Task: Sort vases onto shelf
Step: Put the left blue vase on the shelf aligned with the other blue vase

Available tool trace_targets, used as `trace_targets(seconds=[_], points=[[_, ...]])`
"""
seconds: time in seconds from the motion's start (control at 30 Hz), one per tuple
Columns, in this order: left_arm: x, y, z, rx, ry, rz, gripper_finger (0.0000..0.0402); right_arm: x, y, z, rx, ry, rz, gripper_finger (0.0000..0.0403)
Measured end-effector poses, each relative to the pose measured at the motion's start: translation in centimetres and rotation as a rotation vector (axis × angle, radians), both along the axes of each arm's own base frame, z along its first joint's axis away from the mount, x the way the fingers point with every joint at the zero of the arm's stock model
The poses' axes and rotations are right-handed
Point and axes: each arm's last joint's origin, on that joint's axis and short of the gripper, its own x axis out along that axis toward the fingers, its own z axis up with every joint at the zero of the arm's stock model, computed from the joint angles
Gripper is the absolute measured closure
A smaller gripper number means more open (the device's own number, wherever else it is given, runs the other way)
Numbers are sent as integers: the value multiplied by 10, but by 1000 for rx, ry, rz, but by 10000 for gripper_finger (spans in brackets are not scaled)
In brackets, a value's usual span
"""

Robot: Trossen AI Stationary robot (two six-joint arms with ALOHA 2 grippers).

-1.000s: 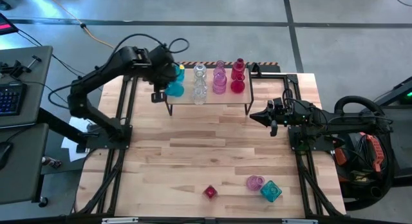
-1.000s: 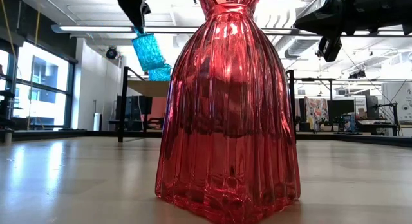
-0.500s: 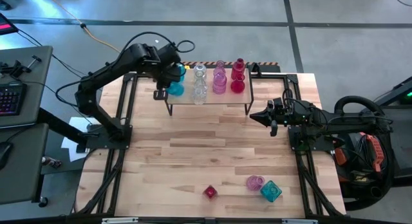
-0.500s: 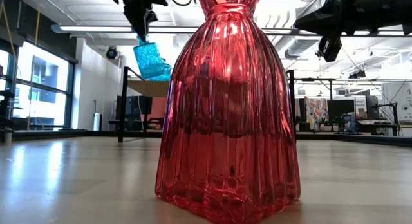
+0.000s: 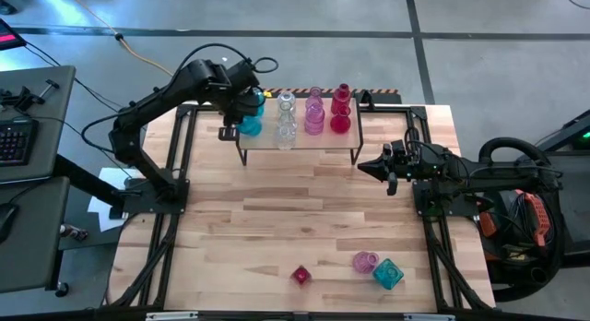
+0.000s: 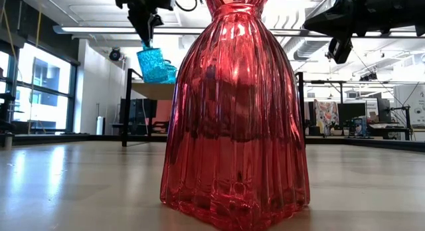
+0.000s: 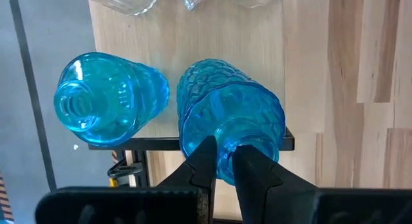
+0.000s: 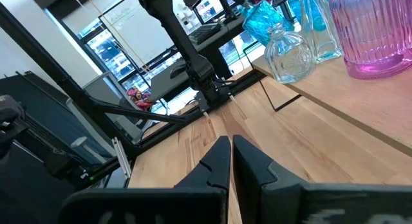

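Note:
The shelf (image 5: 324, 139) stands at the table's far edge with clear, pink and red vases in a row on it. My left gripper (image 7: 225, 161) is over the shelf's left end, pointing steeply down and shut on a textured teal vase (image 7: 225, 102). That vase hangs tilted just above the shelf top (image 6: 153, 64), and I cannot tell whether its base touches. A second teal vase (image 7: 106, 98) stands on the shelf beside it, on the far side. My right gripper (image 5: 361, 166) hovers shut and level, right of the shelf. My left gripper pinches the teal vase at its mouth rim (image 7: 237, 150) between its two fingers, coming from above and pointing steeply down. The vase hangs tilted below the fingers (image 6: 147, 40), its base low over the shelf's near left corner.
Three vases stand near the table's front edge: a small red one (image 5: 300, 275), a pink one (image 5: 365, 261) and a faceted teal one (image 5: 388, 273). The red one fills the middle of the low view (image 6: 232, 111). Bare wooden table lies between them and the shelf.
My left gripper has gone right and down toward the shelf's left end, rolling a little, with the teal vase still in its hold. The vase has sunk slightly, still just over the shelf top, next to the other teal vase.

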Motion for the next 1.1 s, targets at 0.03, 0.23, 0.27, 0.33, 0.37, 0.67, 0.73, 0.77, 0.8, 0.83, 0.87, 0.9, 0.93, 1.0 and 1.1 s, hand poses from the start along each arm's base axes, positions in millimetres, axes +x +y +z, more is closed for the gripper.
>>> trace_targets(seconds=[0.03,0.23,0.27,0.33,0.37,0.67,0.73,0.77,0.8,0.83,0.87,0.9,0.93,1.0,1.1], points=[[1,1,-1,-2,3,-1,374,0,0,0,0,0,0,402],[5,5,-7,-10,20,-9,374,0,0,0,0,0,0,402],[5,5,-7,-10,22,-11,374,0,0,0,0,0,0,402],[5,7,-7,-8,20,-12,374,0,0,0,0,0,0,402],[4,8,-7,-8,18,-12,374,0,0,0,0,1,0,402],[6,10,-6,13,7,-20,368,0,0,0,0,0,0,402],[6,11,-6,21,1,-24,364,0,0,0,0,1,0,402],[6,11,-6,21,2,-24,362,0,0,0,0,0,0,402],[6,11,-6,20,4,-24,360,0,0,0,0,0,0,402],[6,11,-6,21,4,-23,358,0,0,0,0,1,0,402],[6,11,-6,20,4,-22,357,0,0,0,0,1,0,402],[6,11,-6,20,3,-21,356,0,0,0,0,0,0,402],[6,11,-6,20,3,-20,356,0,0,0,0,1,0,402],[6,11,-6,20,3,-20,355,0,0,0,0,0,0,402],[6,11,-6,21,1,-20,355,0,0,0,0,1,0,402]])
